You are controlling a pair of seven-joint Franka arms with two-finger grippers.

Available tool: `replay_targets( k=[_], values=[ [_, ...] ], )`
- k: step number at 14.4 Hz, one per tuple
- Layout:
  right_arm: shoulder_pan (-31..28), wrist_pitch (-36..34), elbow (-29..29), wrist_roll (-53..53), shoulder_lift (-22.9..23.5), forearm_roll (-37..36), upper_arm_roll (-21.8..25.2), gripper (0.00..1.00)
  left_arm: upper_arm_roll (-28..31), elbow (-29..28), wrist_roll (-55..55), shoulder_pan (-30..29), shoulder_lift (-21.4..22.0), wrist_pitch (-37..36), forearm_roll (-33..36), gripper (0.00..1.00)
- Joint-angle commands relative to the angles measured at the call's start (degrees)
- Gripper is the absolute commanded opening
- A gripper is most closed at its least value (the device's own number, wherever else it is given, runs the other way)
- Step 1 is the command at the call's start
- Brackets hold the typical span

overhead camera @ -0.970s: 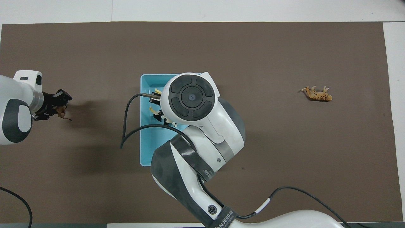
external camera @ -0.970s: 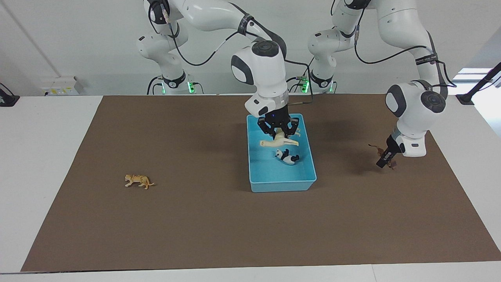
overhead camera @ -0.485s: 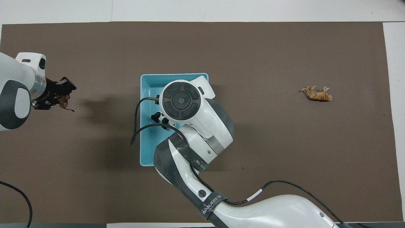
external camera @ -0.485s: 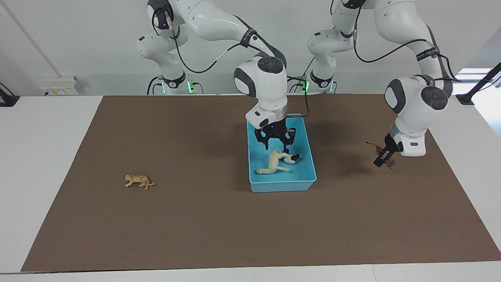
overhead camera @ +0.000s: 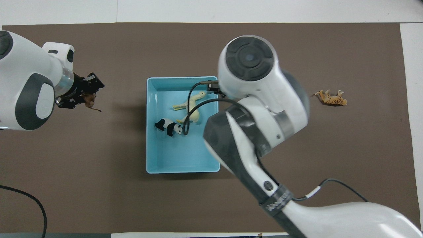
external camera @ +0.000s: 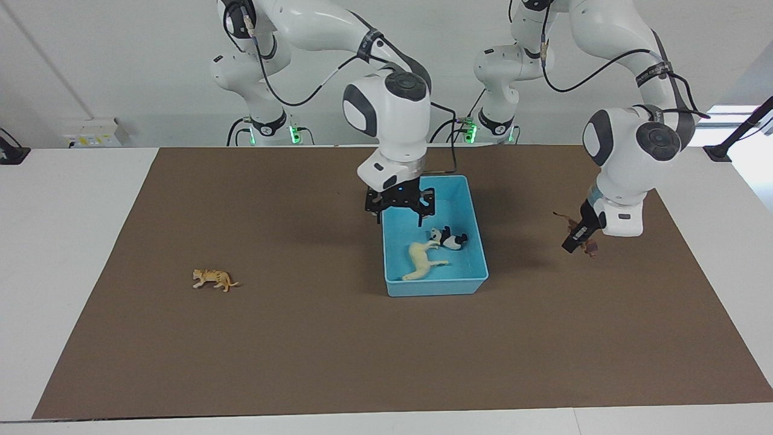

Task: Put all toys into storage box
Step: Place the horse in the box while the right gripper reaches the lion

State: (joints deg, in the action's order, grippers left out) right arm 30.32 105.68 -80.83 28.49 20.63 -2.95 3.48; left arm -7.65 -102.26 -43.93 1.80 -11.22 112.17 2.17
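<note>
Two of four toys done: llama (external camera: 423, 261) and panda (external camera: 450, 238) lie in the storage box (external camera: 477, 273). Right gripper (external camera: 399, 204), fingers apart, hangs over the box's edge toward the right arm's end. Left gripper (external camera: 578, 237), fingers clamped on what's prob. the lion (external camera: 587, 244), is up over the mat. Tiger (external camera: 212, 278) remains on the mat, well apart from the box.

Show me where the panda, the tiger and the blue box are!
panda (overhead camera: 168, 126), overhead view, on its black-and-white body, inside the box.
tiger (external camera: 212, 278), facing view, on its striped back, lying on the brown mat.
blue box (overhead camera: 180, 155), overhead view, on its bare floor.
</note>
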Motion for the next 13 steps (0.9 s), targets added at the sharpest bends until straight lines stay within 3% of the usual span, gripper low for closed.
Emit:
replay_targets(
  k=[1, 4, 6, 8, 10, 13],
  values=[
    [-9.99, -2.84, -1.26, -18.75, -2.61, 0.49, -1.1, 1.0, 0.71, 2.58, -6.06, 5.56, 0.06, -1.6, -5.23, 0.0],
    [-18.0, -2.67, -1.26, -29.09, -2.88, 0.58, -1.1, 1.0, 0.54, 1.89, -14.66, 11.98, -0.21, 4.43, -6.39, 0.0],
    [-21.43, -1.01, -4.31, -39.59, -3.4, 0.93, -1.1, 1.0, 0.54, -1.18, -16.01, 15.49, 0.23, 10.68, -9.1, 0.08],
    [-26.08, 5.13, -9.93, -47.18, -5.24, 4.25, -1.19, 1.0, 0.54, -3.11, -16.01, 18.05, 0.23, 12.45, -9.47, 0.33],
    [-28.73, 9.0, -16.61, -51.33, -7.61, 6.29, -1.1, 1.0, 0.54, -5.14, -16.1, 19.29, 0.84, 14.57, -9.47, 0.97],
    [-32.87, 15.0, -25.23, -54.05, -9.73, 6.21, -1.02, 1.0, 0.54, -4.01, -17.84, 19.99, 0.76, 13.61, -9.47, 1.0]
  ],
)
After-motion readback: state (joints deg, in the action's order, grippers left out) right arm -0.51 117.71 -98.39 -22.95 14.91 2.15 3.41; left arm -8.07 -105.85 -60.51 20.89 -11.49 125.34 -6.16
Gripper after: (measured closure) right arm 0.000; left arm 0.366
